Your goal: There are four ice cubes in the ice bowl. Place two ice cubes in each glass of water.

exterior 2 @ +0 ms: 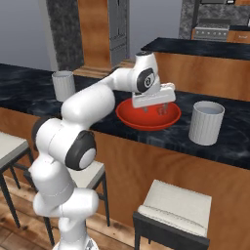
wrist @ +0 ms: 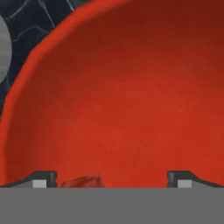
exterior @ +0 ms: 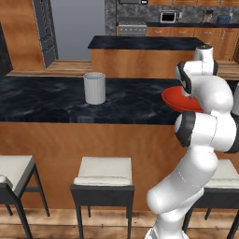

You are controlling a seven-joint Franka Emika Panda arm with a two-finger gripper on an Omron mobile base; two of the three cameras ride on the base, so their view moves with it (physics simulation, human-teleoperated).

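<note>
Red bowl (exterior 2: 128,117) is where all the action is right now. It sits on the dark marbled counter (exterior: 42,100), roughly between the two ribbed tumblers: one glass (exterior: 94,87) well off to one side, the other glass (exterior 2: 206,122) near the bowl on the opposite side. The arm is reaching over the counter with its gripper (exterior 2: 156,108) hanging inside the bowl's rim, fingers spread wide and an ice cube between them.

From the hand camera you're basically staring straight down into the glossy red bowl. One ice cube (wrist: 82,181) peeks in at the bottom edge, reddish against the bowl and sitting just beside one fingertip (wrist: 43,178) rather than centred between the two. I can't make out the other cubes; they're either out of frame or too faint to pick out, and I can't tell whether either glass already has ice in it.

So my read is it's in the pick-a-cube stage, lining up for a grab. Next move probably calls for a small sideways nudge so the cube sits in the middle of the gap, then a bit more descent and a gentle close. Slippery little thing on a curved glossy surface, so an off-centre pinch could just squirt it away.
</note>
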